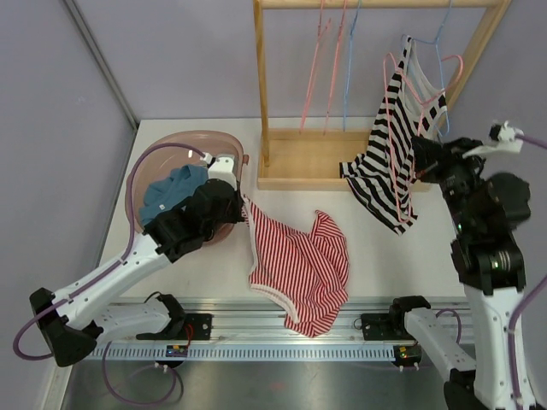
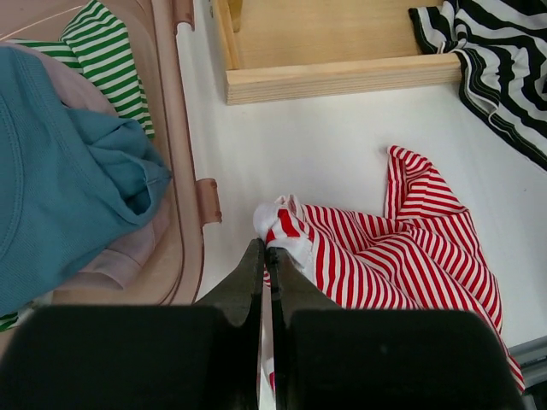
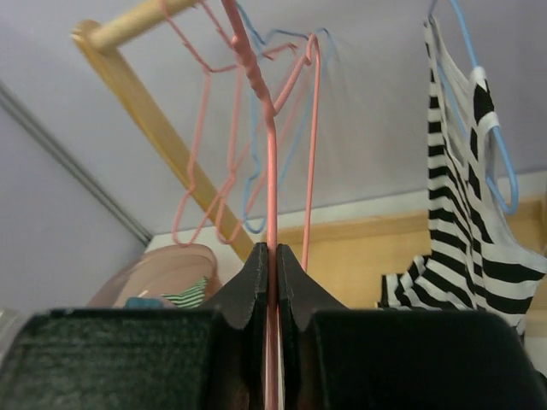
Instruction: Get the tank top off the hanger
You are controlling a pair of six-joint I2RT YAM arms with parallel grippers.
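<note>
A red-and-white striped tank top (image 1: 303, 260) lies spread on the white table, off any hanger; it also shows in the left wrist view (image 2: 402, 256). My left gripper (image 1: 245, 205) (image 2: 265, 250) is shut on its upper corner, next to the basket. My right gripper (image 1: 421, 158) (image 3: 275, 249) is shut on the wire of a pink hanger (image 1: 394, 120) (image 3: 271, 171) at the right of the rack. A black-and-white striped tank top (image 1: 385, 171) (image 3: 461, 231) hangs beside it on a blue hanger (image 3: 500, 171), its hem resting on the rack base.
A pink basket (image 1: 145, 162) (image 2: 175, 171) at the left holds a blue garment (image 1: 171, 190) and a green striped one (image 2: 111, 51). The wooden rack (image 1: 299, 158) stands at the back with empty pink and blue hangers (image 1: 329, 68). A metal rail (image 1: 256, 329) runs along the near edge.
</note>
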